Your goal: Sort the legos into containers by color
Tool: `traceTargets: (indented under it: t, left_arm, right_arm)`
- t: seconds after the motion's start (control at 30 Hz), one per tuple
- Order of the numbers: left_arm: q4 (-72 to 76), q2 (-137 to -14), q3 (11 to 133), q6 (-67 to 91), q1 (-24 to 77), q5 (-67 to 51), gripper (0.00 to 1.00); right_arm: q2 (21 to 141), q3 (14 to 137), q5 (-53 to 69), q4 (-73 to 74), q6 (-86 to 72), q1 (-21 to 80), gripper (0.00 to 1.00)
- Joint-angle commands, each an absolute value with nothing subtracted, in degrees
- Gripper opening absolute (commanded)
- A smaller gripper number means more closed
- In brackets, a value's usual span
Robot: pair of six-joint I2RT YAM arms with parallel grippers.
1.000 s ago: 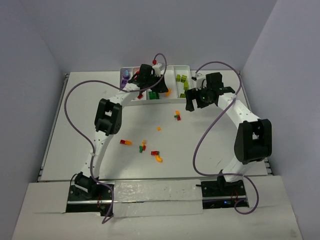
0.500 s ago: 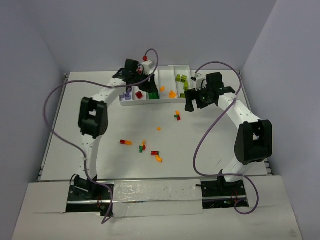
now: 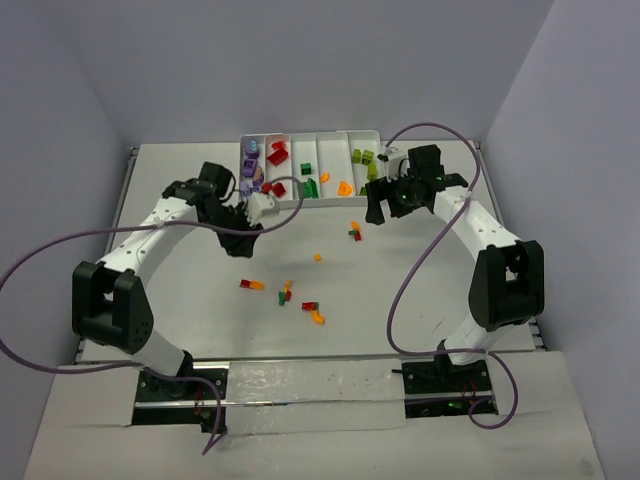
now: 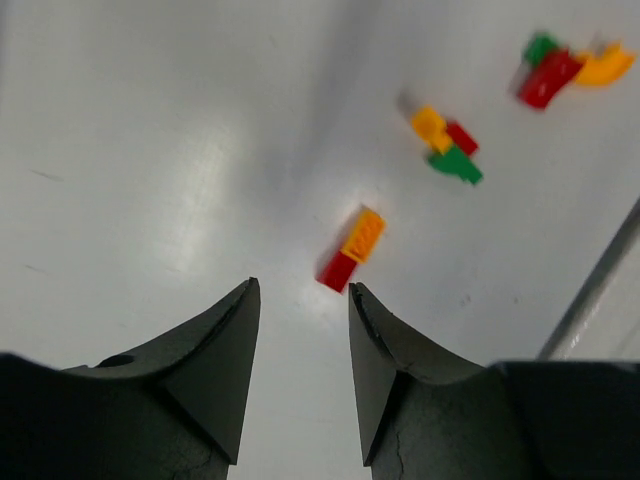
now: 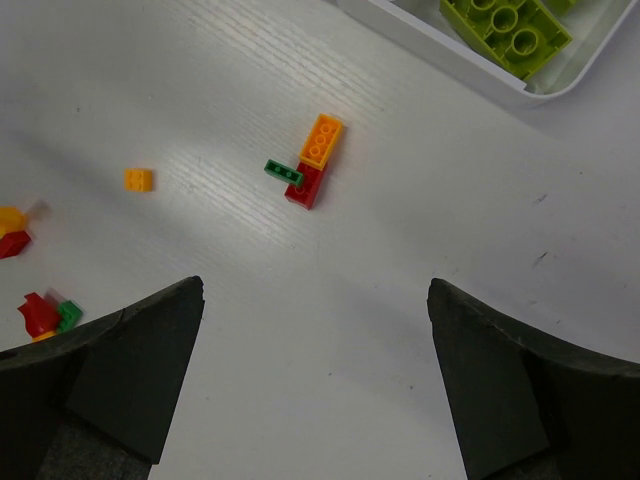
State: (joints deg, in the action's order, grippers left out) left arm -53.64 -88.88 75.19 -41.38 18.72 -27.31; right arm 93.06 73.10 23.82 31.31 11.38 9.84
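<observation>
Currently the left claw [image 4: 300,290] hangs partly open and empty over a red-and-orange lego pair [image 4: 352,250] on the desk [image 3: 250,335]. The right claw [image 5: 316,290] gapes wide, empty, facing a loose orange-red-green cluster [image 5: 310,165] near the tray [image 3: 332,150], where lime legos [image 5: 505,25] lie.

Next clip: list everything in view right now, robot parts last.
Table: one, white, under everything.
Tray: one, white, five compartments, far side of table.
Purple bricks: a few, leftmost compartment.
Red bricks: about two, second compartment.
Dark green bricks: two, middle compartment.
Orange bricks: two, fourth compartment.
Lime bricks: a few, rightmost compartment.
Loose bricks: about twelve, red, orange, yellow, green, scattered mid-table.
Cables: two, purple, one per arm.
Arms: two, white and black, bases at near edge.
Left gripper: black, open, empty, red-orange pair ahead of it.
Right gripper: black, wide open, empty, near tray's right end.
</observation>
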Motion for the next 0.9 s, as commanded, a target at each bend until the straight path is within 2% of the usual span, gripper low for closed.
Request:
traceTargets:
  t: [0.0,0.43,0.87]
  left_arm:
    - [-56.72,-88.46,70.0,-44.92,21.59,-20.91,0.49]
    - [-45.77,-93.84,63.74,-45.05,28.49,-15.73,0.5]
    - [-44.56,-97.41,62.26,-45.76,30.7,-17.17,0.52]
  right_arm:
    - [91.32,75.54,23.78,31.07,10.81,10.72,1.0]
    - [90.62,74.17,22.1,31.59,11.74,10.72,1.0]
    - [91.32,74.27,21.88,31.76,12.04,10.72,1.0]
